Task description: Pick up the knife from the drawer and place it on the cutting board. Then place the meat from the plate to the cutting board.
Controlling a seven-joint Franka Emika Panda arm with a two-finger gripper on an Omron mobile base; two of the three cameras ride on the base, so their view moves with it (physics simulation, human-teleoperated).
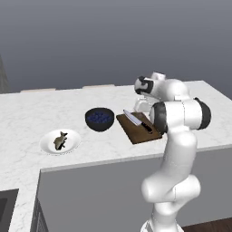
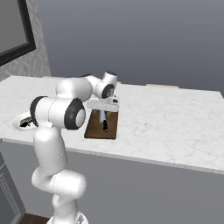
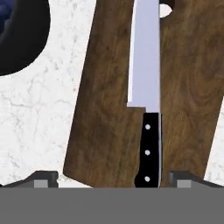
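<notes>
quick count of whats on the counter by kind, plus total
knife: 1
cutting board: 1
bowl: 1
plate: 1
meat: 1
total: 5

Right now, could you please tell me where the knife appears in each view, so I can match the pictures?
Left base view: knife lies diagonally on the board, right of centre, beside the bowl.
Right base view: its black handle and part of its blade show on the board, left of centre, below the gripper.
Hand view: it runs up the middle, handle at the bottom, blade pointing up.
Shared landmark: the board.
</notes>
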